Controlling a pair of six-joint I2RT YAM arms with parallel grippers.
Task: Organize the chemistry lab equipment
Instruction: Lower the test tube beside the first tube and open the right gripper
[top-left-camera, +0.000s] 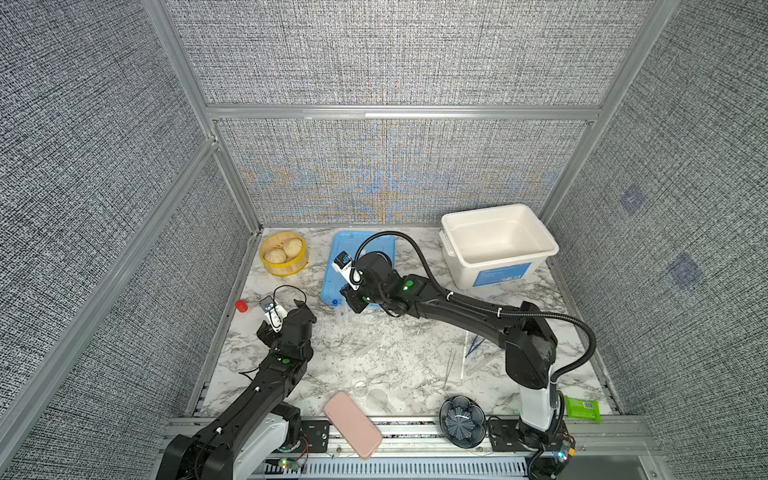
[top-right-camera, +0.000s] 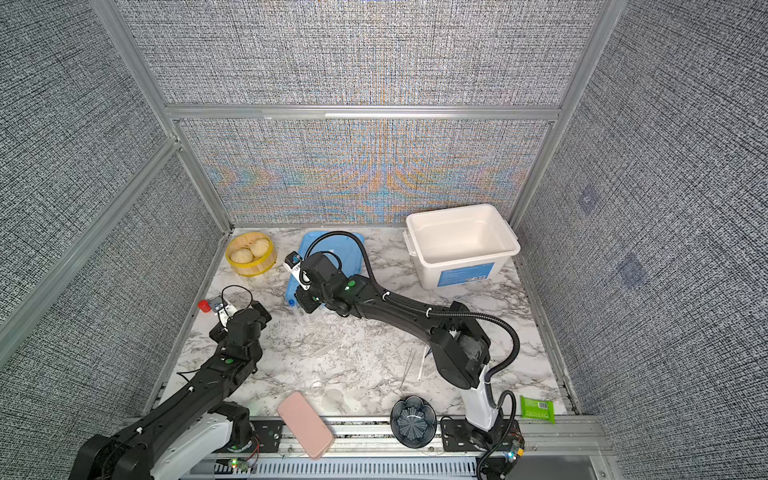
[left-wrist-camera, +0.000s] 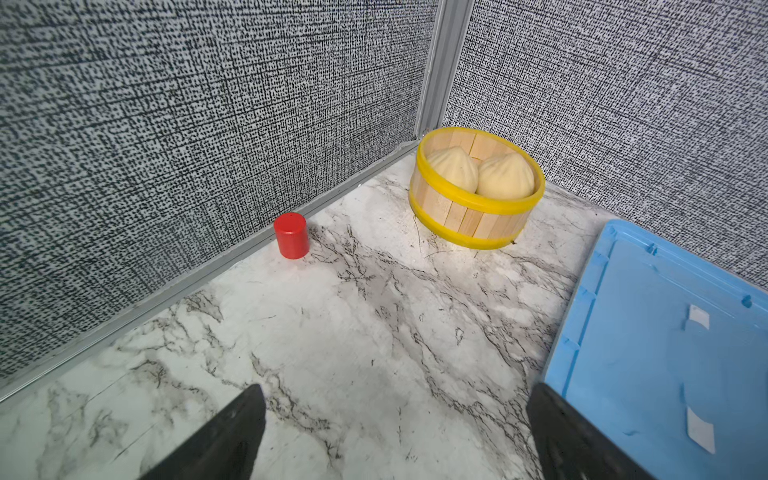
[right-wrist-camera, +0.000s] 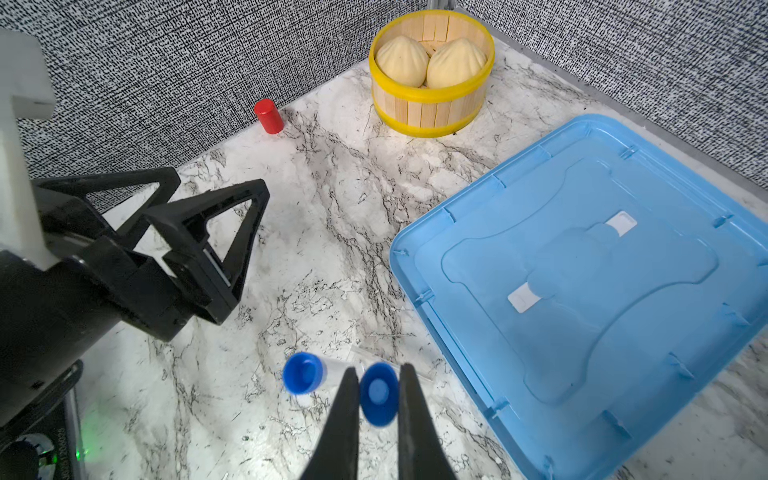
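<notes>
My right gripper (right-wrist-camera: 379, 370) is shut on the blue cap of a slim clear tube (right-wrist-camera: 378, 395), well above the marble table beside the blue lid. A second blue-capped tube (right-wrist-camera: 302, 372) stands next to it; its cap (top-left-camera: 335, 302) shows in both top views. In a top view my right gripper (top-left-camera: 351, 301) hides the held tube. My left gripper (left-wrist-camera: 395, 385) hangs open and empty over bare marble to the left, and it also shows in the right wrist view (right-wrist-camera: 218, 180). Dark blue tweezers (top-left-camera: 475, 347), silver tweezers (top-left-camera: 450, 365) and a white stick (top-left-camera: 464, 357) lie at the right, by the right arm.
A blue lid (top-left-camera: 336, 249) lies at the back centre, with a white bin (top-left-camera: 461, 266) to its right. A bun steamer (top-left-camera: 284, 253) and a red cup (top-left-camera: 241, 306) stand at the left. A pink phone (top-left-camera: 352, 424), a dark flower bowl (top-left-camera: 462, 421) and a green packet (top-left-camera: 583, 409) line the front edge.
</notes>
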